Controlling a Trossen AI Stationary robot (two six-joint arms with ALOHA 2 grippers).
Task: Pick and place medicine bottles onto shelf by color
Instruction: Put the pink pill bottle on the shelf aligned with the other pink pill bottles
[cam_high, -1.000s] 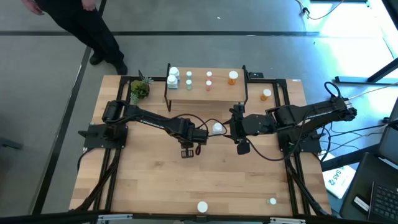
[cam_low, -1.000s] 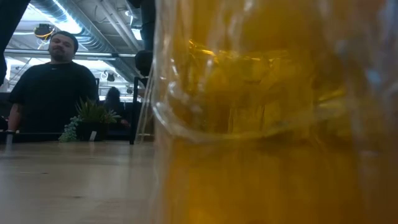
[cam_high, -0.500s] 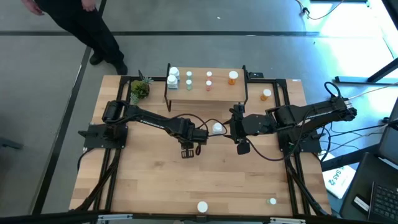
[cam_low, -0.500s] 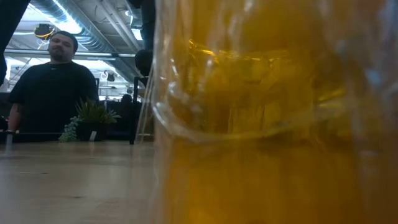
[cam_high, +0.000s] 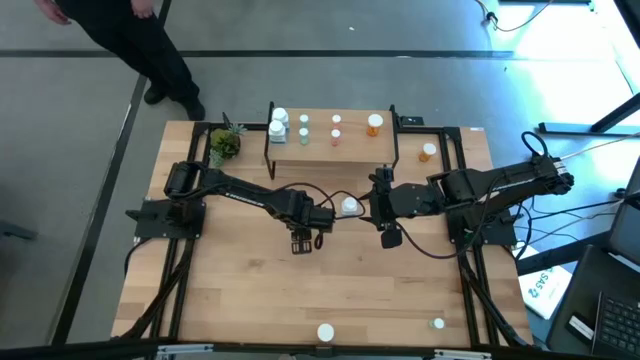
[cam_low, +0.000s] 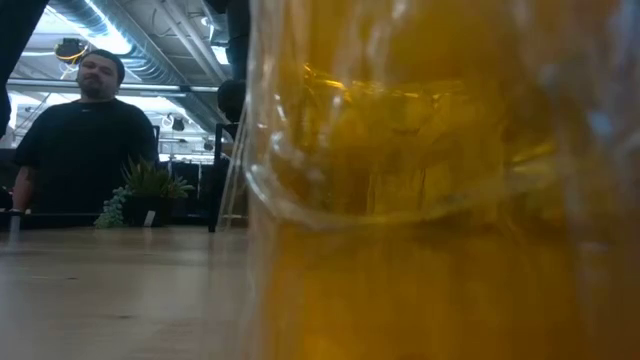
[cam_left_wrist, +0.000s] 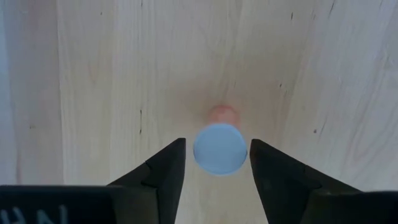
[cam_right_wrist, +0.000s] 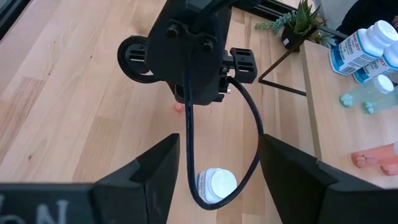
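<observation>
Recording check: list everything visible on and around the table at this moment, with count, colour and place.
Shelf: one, light wood on black legs, far edge of the table.
Bottles on the shelf: white pair at its left end, then pale green, pink-red, orange.
Pink-red bottle: one, white cap, standing on the table between the left gripper's fingers, gaps either side.
White bottle: one, table centre, between the two grippers.
Orange bottle: one, on the table right of the shelf.
Near-edge bottles: orange, pale green.
Potted plant: one, green, left of the shelf.
Person: one, dark clothing, beyond the table.
Left gripper: open, table centre.
Right gripper: open, right of centre.
</observation>
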